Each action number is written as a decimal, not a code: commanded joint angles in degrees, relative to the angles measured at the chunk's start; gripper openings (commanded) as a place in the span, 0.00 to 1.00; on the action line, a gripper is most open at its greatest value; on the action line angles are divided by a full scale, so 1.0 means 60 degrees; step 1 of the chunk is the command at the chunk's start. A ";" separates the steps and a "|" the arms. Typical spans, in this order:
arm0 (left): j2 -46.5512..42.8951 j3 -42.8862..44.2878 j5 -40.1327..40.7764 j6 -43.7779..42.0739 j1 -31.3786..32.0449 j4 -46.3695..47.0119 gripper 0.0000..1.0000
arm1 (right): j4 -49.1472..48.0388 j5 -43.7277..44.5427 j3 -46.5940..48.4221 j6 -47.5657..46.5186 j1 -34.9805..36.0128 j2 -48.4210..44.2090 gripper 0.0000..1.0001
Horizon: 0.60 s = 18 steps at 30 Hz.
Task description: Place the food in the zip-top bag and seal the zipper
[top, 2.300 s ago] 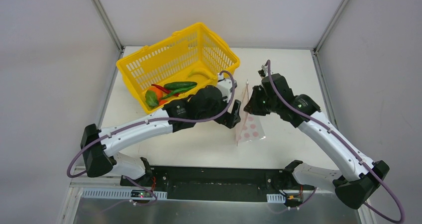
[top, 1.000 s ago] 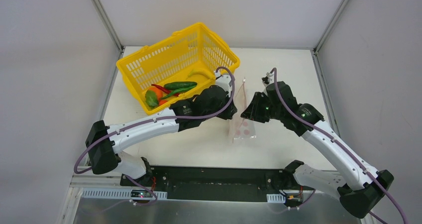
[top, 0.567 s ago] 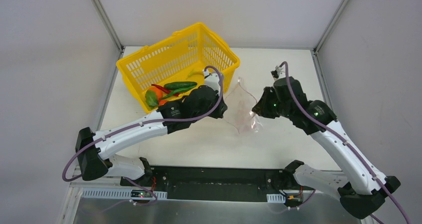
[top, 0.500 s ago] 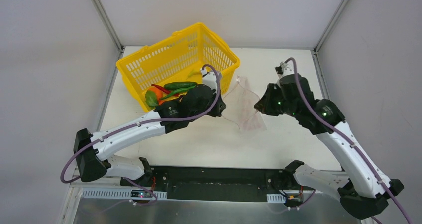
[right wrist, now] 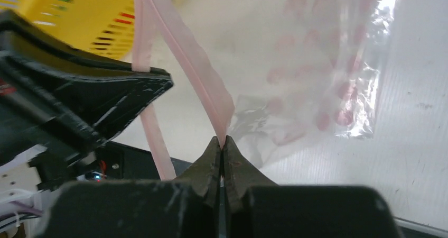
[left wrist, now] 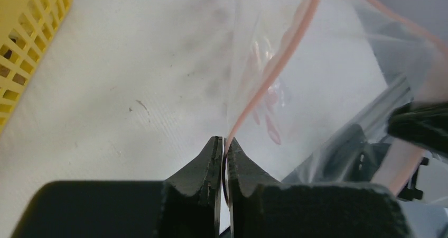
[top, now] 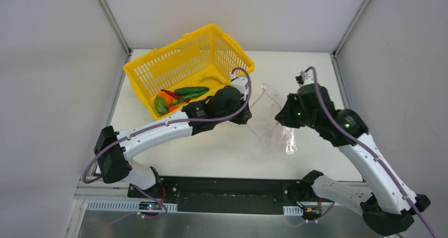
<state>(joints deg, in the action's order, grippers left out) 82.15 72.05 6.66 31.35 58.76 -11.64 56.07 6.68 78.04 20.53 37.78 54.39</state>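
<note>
Left gripper (left wrist: 223,143) and right gripper (right wrist: 222,142) each pinch a thin pink zipper lip (left wrist: 273,63). This holds the clear pink-dotted plastic bag (right wrist: 327,74) open for loading.

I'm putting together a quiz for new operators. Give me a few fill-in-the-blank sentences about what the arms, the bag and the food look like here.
The left gripper is shut on the zip-top bag's pink ____.
Between the left gripper and the right gripper, the bag's mouth is ____.
The food lies in the yellow ____.
Missing words: zipper; open; basket.
</note>
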 commanded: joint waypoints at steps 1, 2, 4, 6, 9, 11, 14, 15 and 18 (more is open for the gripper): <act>0.0398 0.0016 0.0553 0.0433 -0.0202 -0.0339 0.10 | -0.1376 -0.0093 -0.1560 0.0575 -0.0027 0.0315 0.00; 0.0433 -0.0098 0.0574 0.0523 -0.0258 -0.0326 0.11 | -0.1635 -0.0057 -0.1763 0.0651 -0.0027 0.0378 0.00; 0.0419 -0.0304 0.0714 0.0646 -0.0319 -0.0316 0.17 | -0.2002 -0.0116 -0.1978 0.0728 -0.0027 0.0503 0.00; 0.0363 -0.0384 0.0741 0.0652 -0.0350 -0.0397 0.26 | -0.2311 -0.0217 -0.2075 0.0797 -0.0020 0.0579 0.00; 0.0242 -0.0253 0.0623 0.0478 -0.0368 -0.0542 0.47 | -0.2761 -0.0363 -0.2175 0.0953 -0.0027 0.0631 0.00; 0.0127 -0.0079 0.0550 0.0345 -0.0362 -0.0746 0.57 | -0.3005 -0.0444 -0.2237 0.1077 -0.0027 0.0639 0.00; -0.0200 0.0119 0.0297 0.0029 -0.0361 -0.0915 0.71 | -0.3135 -0.0477 -0.2242 0.1193 -0.0027 0.0735 0.00; -0.0321 0.0171 0.0150 -0.0086 -0.0364 -0.0922 0.74 | -0.3157 -0.0471 -0.2240 0.1205 -0.0027 0.0784 0.00; -0.0703 0.0471 -0.0261 -0.0573 -0.0362 -0.1244 0.81 | -0.3244 -0.0450 -0.2272 0.1243 -0.0027 0.0853 0.00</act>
<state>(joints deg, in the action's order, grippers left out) 83.35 70.26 8.05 32.01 56.88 -17.21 40.16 4.38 64.53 26.59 37.78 59.16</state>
